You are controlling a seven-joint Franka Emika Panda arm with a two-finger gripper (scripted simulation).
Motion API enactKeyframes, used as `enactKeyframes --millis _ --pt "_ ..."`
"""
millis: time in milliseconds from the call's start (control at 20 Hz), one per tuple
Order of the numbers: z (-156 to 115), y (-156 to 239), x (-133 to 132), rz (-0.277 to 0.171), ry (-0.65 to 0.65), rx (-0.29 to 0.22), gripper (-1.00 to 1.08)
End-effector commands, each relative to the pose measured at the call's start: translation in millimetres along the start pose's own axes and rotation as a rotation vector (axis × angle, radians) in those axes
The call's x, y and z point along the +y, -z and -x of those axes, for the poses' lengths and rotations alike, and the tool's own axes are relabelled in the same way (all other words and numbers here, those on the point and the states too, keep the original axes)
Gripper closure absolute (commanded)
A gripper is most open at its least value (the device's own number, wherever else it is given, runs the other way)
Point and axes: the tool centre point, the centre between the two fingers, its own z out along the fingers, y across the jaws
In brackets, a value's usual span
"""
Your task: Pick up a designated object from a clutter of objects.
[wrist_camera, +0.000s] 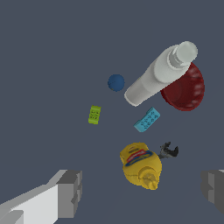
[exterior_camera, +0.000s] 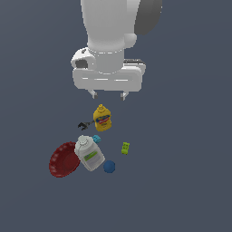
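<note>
So in the exterior view, going left to right, we've got the red bowl point(exterior_camera: 62, 159) first, with the white bottle point(exterior_camera: 89, 154) right up against its rim and standing upright. The black clamp point(exterior_camera: 84, 125) sits behind those, touching the mustard point(exterior_camera: 102, 118), which stands upright. A cyan block point(exterior_camera: 96, 138) is tucked just beside the white bottle's cap, and the blue ball point(exterior_camera: 109, 166) sits at that bottle's base. Then the green brick point(exterior_camera: 125, 148), the one we're after, lies by itself on the surface point(exterior_camera: 181, 181), apart from the rest and furthest to the exterior view's right. Our pincer point(exterior_camera: 108, 94) hangs up above the mustard with its fingers spread apart, holding nothing.
</note>
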Motion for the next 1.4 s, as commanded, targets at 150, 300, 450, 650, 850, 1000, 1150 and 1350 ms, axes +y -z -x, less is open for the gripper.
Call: enactKeyframes --millis 150,300,450,650,850,1000,1150,1350 --pt "-2.0 2.0 -1.1 0.005 0.007 0.008 -0.92" --pt "-7.0 8.5 -4.1 0.018 0.028 0.029 -0.92" --pt "-9.4 14.3 -5.6 0.027 0.042 0.043 -0.92" --pt "-9.3 13.2 -5.6 0.026 0.040 0.042 -0.92" --pt "-13.4 3.2 -8.5 0.024 0.032 0.040 -0.92" --pt "-18.6 -10.5 -12.5 0.021 0.021 0.037 -0.92" --pt "-25.0 -29.9 -18.0 0.018 0.006 0.033 -0.92" --pt "-34.3 -64.9 -27.9 0.013 -0.021 0.026 -0.92"
